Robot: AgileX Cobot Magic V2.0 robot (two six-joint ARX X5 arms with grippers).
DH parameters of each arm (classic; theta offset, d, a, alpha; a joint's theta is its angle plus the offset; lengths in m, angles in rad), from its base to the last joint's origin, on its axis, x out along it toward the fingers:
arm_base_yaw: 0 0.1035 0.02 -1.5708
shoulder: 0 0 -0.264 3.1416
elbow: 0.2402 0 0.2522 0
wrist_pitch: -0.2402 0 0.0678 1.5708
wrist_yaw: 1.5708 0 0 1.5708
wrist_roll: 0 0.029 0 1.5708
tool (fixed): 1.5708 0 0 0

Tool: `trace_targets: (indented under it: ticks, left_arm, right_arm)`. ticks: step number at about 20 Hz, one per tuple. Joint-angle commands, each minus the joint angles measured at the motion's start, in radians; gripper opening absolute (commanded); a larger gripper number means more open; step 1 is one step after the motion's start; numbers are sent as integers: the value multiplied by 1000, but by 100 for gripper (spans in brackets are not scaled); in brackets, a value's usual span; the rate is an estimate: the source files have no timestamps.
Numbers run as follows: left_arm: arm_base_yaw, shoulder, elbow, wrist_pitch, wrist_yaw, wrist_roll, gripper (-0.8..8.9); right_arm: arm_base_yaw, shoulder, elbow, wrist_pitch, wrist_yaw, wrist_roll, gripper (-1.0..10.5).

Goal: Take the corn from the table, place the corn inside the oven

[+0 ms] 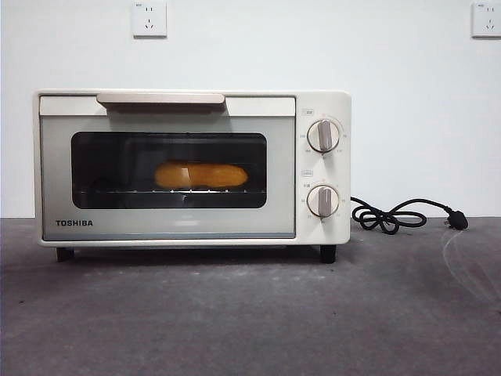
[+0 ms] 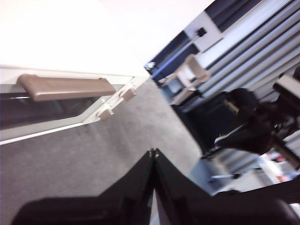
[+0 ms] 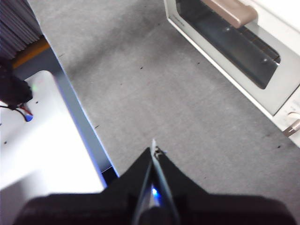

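1. The corn [image 1: 201, 175] lies on its side inside the oven [image 1: 192, 166], on the wire rack behind the dark glass. It is a yellow-orange oblong with rounded ends, its length running across the window; through the tinted glass it looks soft and slightly blurred, so the kernel rows are hard to make out.
2. The oven door is closed, the beige handle [image 1: 160, 99] running along its top edge. The name TOSHIBA is printed low on the door's left corner.
3. Two round knobs [image 1: 323, 135] sit one above the other on the panel to the right of the door.
4. The oven stands on short black feet on the grey, mottled surface [image 1: 250, 313], against a white wall with two sockets [image 1: 149, 18].
5. A black cord [image 1: 391, 215] lies coiled on the surface just right of the oven, its plug at the far end.
6. The left end effector [image 2: 153, 152] hangs above the surface near the oven's handle side, jaws pressed together, holding nothing.
7. The right end effector [image 3: 153, 149] hangs over bare surface, apart from the oven's front, jaws likewise closed and empty.
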Motion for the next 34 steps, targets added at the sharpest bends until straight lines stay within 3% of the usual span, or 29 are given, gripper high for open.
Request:
trace_targets:
  ticks: [1,9,14,17,31,34]
  left_arm:
    - [-21,-100,0,-36,-117,-37,-7]
    - [-47,-349,0,-69,-375,-134,-7]
    - [-47,-438,0,-212,-603,-84,-7]
    - [-47,-458,0,-282,-690,-39,-7]
    - [-62,-457,0,-299,-689,-24,-4]
    - [-62,-457,0,-329,-689,-56,-4]
  right_arm:
    - [-1,4,3,17,29,-5,-3]
    - [-1,4,3,27,125,10,-3]
    - [-1,4,3,61,182,100,-3]
    - [-1,4,3,81,195,126,-3]
    - [-1,4,3,69,195,124,-2]
    - [-1,4,3,69,195,124,-2]
